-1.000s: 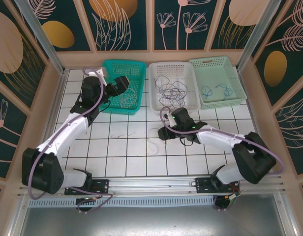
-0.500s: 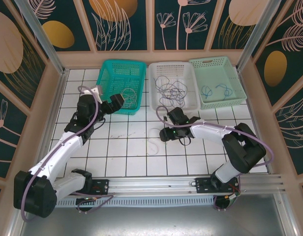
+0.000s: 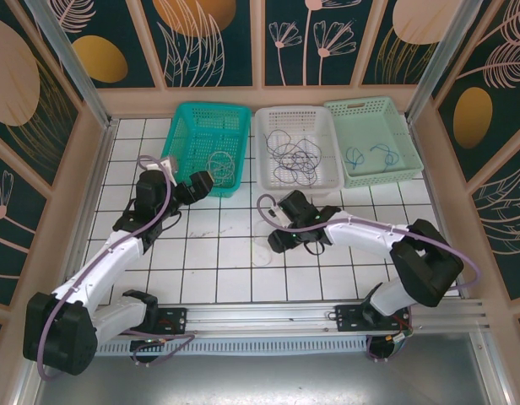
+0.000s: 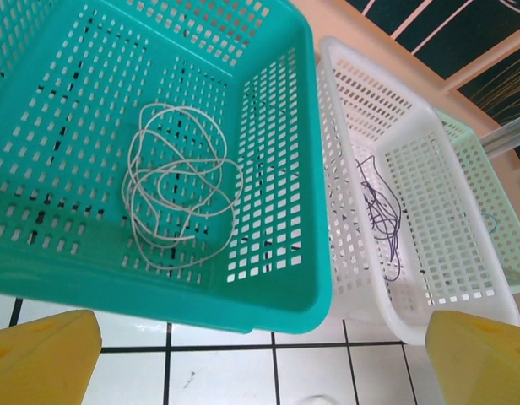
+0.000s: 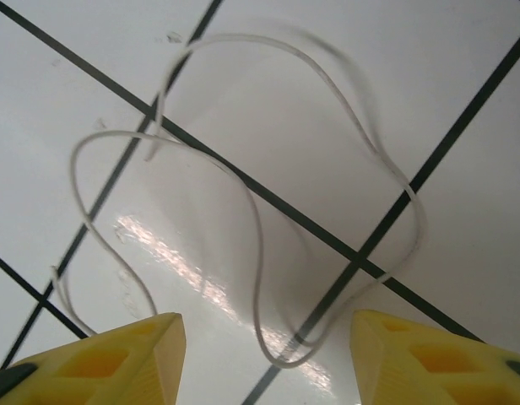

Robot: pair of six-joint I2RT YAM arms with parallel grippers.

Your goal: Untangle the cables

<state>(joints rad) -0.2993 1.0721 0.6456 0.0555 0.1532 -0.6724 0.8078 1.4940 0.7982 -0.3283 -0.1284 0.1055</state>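
Jaws of right gripper (image 5: 264,364) stand apart, yellow fingertips (image 5: 116,354) at either side, nothing pinched betw. them. Loose pale cable (image 5: 258,261) lies flat in open loops on the tiled table (image 3: 218,253), its lowest bend falling in the gap betw. the tips; can't tell if it touches either one. From above, this gripper sits low over the tiles, near front of the white basket (image 3: 264,143).

Left gripper (image 4: 260,354): jaws spread wide, holding nothing, pointed at the near wall of the teal basket (image 4: 159,291) from just in front.

Other cables are in the baskets along the back: grey-white coil (image 4: 180,198) on the teal basket's floor, dark tangle (image 3: 295,156) in the white basket, blue strands (image 3: 370,154) in the pale green basket (image 3: 403,135) at far right. The three baskets stand side by side, walls touching or nearly so.
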